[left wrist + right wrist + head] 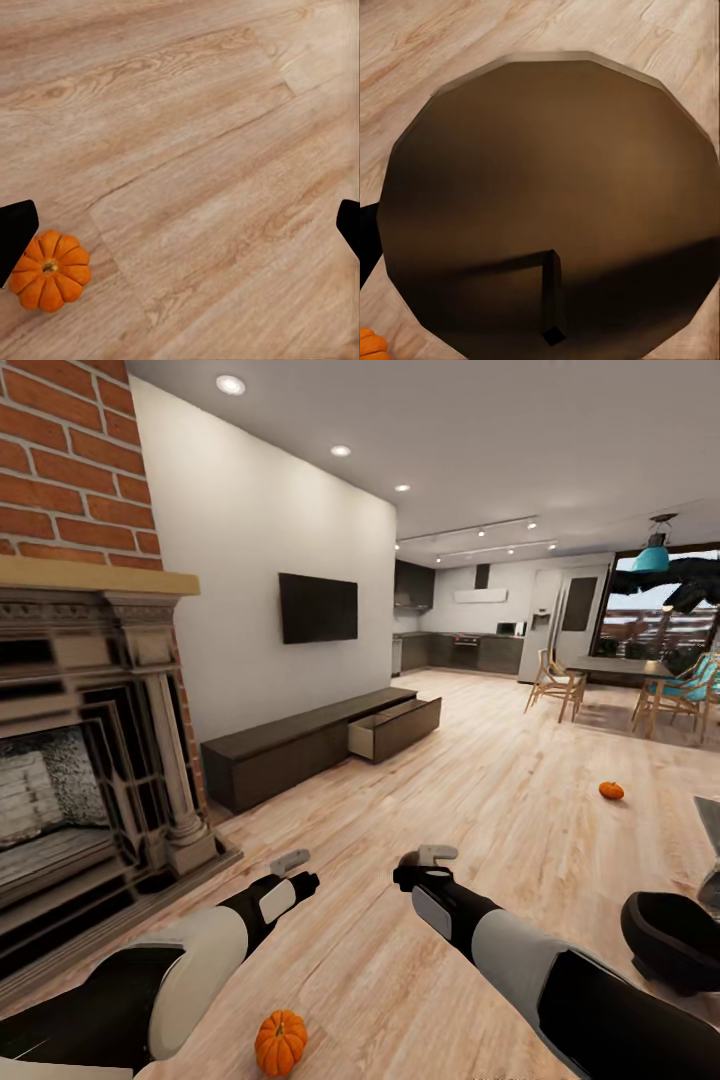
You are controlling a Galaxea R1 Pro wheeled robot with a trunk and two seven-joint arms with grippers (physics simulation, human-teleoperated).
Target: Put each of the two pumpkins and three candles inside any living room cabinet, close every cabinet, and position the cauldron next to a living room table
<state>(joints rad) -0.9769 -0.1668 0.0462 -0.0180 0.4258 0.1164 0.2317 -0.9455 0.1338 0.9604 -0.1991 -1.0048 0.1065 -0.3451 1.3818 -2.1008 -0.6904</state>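
Observation:
One orange pumpkin (279,1042) lies on the plank floor close in front of me, just behind and below my left gripper (290,860). In the left wrist view that pumpkin (51,270) sits beside one finger (15,232) of the wide-open, empty gripper. A second pumpkin (611,790) lies farther off at the right. The long dark cabinet (300,745) stands along the left wall with one drawer (395,728) pulled open. The black cauldron (675,940) sits at my right, beside my right gripper's (437,853) arm. The right gripper holds a dark-brown candle. The other candles are out of view.
An ornate fireplace (90,780) under a brick chimney (70,460) fills the left side. A black TV (318,608) hangs above the cabinet. A dining table with chairs (610,685) stands far right. A round dark-brown candle top with a small wick shows in the right wrist view.

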